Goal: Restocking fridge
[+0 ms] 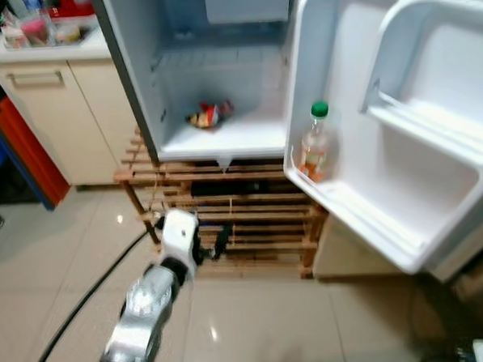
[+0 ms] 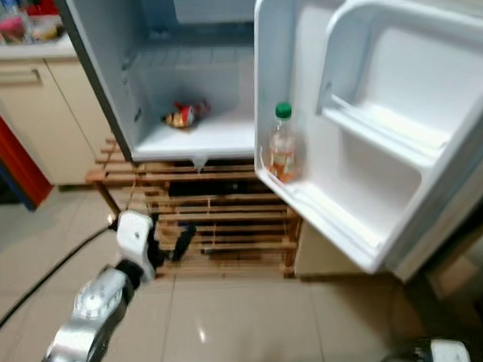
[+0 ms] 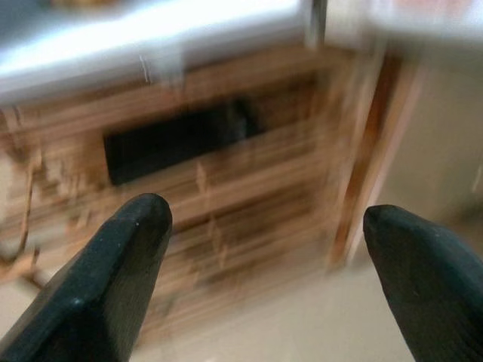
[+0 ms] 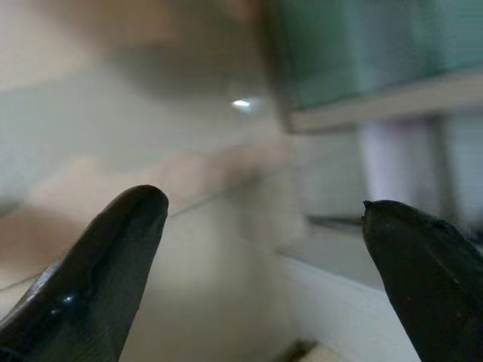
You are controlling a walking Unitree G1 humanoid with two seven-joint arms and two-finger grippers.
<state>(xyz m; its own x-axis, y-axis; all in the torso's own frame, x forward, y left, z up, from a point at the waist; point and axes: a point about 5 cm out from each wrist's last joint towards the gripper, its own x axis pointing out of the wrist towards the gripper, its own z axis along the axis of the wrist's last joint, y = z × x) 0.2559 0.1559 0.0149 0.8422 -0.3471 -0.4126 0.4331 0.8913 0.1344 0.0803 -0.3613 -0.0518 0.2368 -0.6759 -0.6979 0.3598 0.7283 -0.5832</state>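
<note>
A small white fridge [image 1: 223, 141] stands with its door swung wide open on a low slatted wooden rack [image 1: 227, 214] over a glossy beige tiled floor [image 1: 257, 326]. Inside, on the white floor of the fridge compartment toward its back edge, lies a crumpled red and yellow snack packet [image 1: 210, 114]. The open white moulded fridge door [image 1: 400, 124] hangs to the right, and in the near corner of its lower shelf, at the hinge end, stands a clear plastic bottle with a green cap and amber liquid [image 1: 314, 143], upright against the shelf's rail. The left gripper [image 1: 212, 241], at the end of a silver arm with a white wrist block, hovers low in front of the wooden rack, below the fridge's front edge; in the left wrist view its two black fingers [image 3: 98, 286] stand well apart with nothing between them, pointing at the blurred slats and a black object on the rack. In the right wrist view the right gripper [image 4: 264, 264] also has its black fingers spread wide and empty, before a blurred pale surface. To the left of the fridge stands a cream cabinet [image 1: 51, 110] whose worktop carries some small, indistinct jars at its far edge. A black cable [image 1: 78, 307] trails across the floor beside the left arm.
</note>
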